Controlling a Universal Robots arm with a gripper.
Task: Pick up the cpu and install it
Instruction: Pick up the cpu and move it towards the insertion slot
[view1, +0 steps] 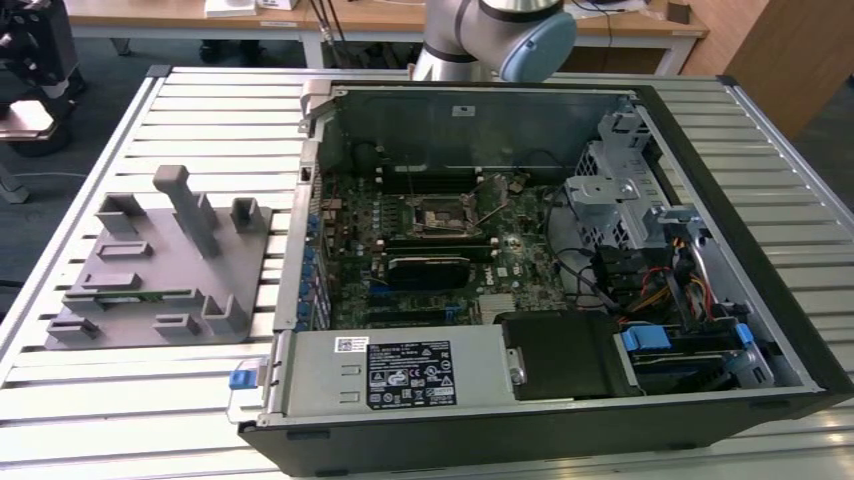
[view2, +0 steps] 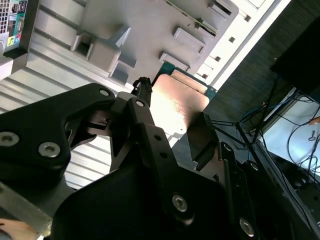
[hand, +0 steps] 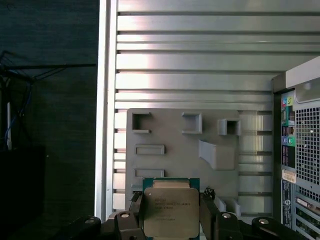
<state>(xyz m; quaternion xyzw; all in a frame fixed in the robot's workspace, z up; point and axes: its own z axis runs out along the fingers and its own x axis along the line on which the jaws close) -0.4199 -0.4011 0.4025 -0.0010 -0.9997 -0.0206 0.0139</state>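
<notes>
The cpu (hand: 169, 209) is a flat square chip with a silver-grey metal top and a thin green edge. My gripper (hand: 170, 214) is shut on it, one black finger (hand: 136, 212) on each side. In the second wrist view the cpu (view2: 176, 102) shines pale between the same black fingers (view2: 145, 112). It hangs in the air over the grey fixture plate (hand: 175, 150), near that plate's edge. In the exterior view the open computer case (view1: 694, 150) shows the motherboard with its square cpu socket (view1: 434, 215) at the middle.
The grey fixture plate (view1: 160, 265) with upright blocks lies on the slatted metal table (view1: 134, 420), at the exterior view's left of the case. The arm's base (view1: 487, 35) stands behind the case. Inside are a black heatsink block (view1: 427, 270), cables and a drive cage (view1: 614, 200).
</notes>
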